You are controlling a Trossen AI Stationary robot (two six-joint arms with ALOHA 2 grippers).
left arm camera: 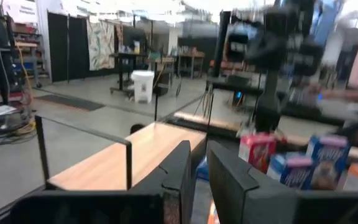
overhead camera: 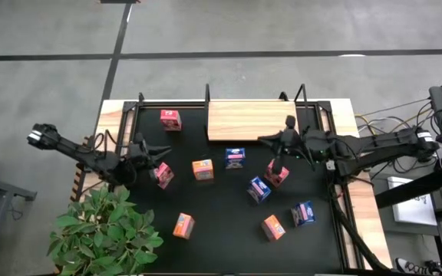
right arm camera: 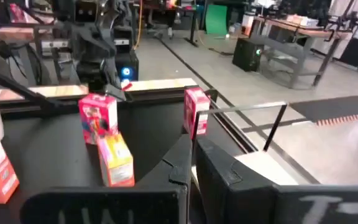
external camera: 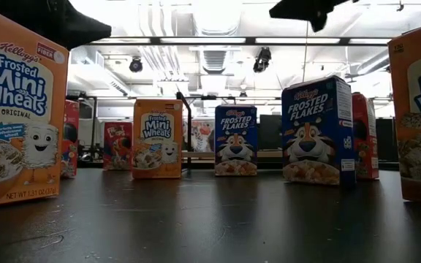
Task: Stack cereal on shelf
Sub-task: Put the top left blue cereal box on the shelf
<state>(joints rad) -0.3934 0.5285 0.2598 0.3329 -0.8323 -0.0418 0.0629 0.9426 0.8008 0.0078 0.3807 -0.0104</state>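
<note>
The shelf (overhead camera: 248, 120) sits at the back of the desk (overhead camera: 206, 245). One box (overhead camera: 170, 119) stands left of it. The other boxes (overhead camera: 235, 158) are spread out in front.

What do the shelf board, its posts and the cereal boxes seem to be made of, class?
Shelf board: pale wood with visible grain, matte, probably unvarnished. Posts: thin black uprights, likely painted metal. Cereal boxes, such as the blue one: printed cardboard, slightly glossy, with sharp folded edges.

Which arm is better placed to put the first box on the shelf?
Right. The right claw hangs by a red-pink box just before the shelf; the left claw sits farther off.
</note>
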